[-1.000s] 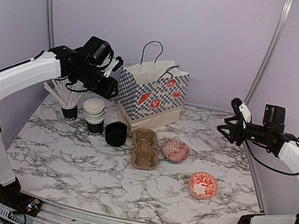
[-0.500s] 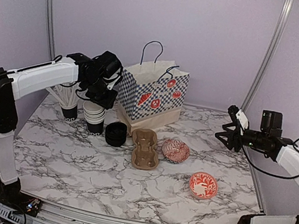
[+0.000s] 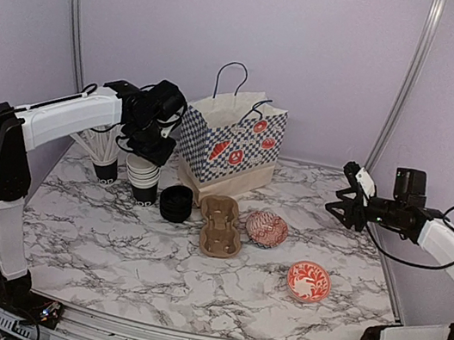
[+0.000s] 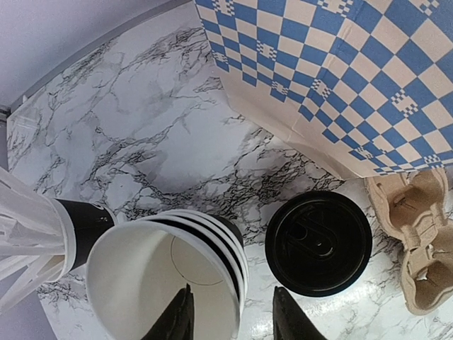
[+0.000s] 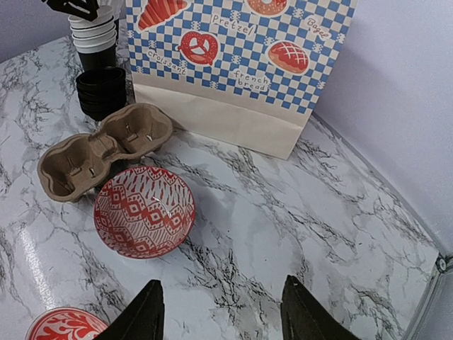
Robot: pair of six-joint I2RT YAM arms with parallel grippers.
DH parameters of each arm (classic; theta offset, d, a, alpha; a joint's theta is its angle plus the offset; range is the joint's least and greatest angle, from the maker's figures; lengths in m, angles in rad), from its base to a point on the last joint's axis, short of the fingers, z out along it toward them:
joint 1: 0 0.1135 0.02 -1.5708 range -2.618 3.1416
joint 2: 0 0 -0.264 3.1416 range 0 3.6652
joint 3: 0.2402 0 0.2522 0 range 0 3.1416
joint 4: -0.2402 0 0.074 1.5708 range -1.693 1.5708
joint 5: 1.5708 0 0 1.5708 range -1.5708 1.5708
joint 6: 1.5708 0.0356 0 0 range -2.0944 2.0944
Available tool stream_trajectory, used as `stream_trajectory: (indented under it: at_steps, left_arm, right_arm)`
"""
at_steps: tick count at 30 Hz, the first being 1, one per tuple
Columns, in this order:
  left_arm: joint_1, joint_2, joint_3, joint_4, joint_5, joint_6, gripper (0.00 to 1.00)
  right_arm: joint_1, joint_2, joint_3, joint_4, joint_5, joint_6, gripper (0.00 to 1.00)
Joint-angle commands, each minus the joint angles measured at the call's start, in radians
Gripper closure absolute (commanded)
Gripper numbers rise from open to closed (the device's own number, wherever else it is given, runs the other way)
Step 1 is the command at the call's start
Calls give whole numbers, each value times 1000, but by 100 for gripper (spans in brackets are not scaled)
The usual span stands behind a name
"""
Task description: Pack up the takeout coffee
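So the left gripper (image 4: 232,294) is sitting right over the stack of cups (image 4: 141,283), jaws apart, one finger dipped inside the top cup and the other hanging outside its rim. The cup wall runs between them, but there's a clear gap on the outer side, so I wouldn't call it pinched yet. Straddling the rim makes sense to me: the cups are nested, and grabbing one wall is about the only way to peel the top one off without dragging the whole stack along. Just outside the outer finger is the stack of black lids (image 4: 318,241), close enough that the finger has to slot into the gap between the lids and the cups. On the other side of the cups, past the inner finger, is the straw cup (image 4: 88,223), touching or nearly touching the stack. The cardboard carrier (image 4: 417,234) lies beyond the lids, and the checkered bag (image 4: 340,78) stands ahead of the fingers. The right gripper (image 5: 221,282) is well apart from all that, jaws spread and holding nothing, hovering over bare marble with a red patterned bowl (image 5: 145,211) ahead of it and to the left. My guess is it's parked there to keep clear until a cup is out. One risk I see: a thin paper wall could crumple if squeezed hard.
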Motion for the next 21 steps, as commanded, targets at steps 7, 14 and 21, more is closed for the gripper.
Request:
stream_trajectory:
  at_steps: [7,14,21]
  left_arm:
    - [3,39,21,-77,-14,-11,83]
    - [3,34,36,-86,-16,-12,97]
    - [1,-15,84,-126,-16,-1,100]
  right_arm:
    - [7,7,6,-2,-2,-17,46]
    - [8,2,4,-1,0,-16,46]
    - [8,-1,2,-2,-3,-16,46]
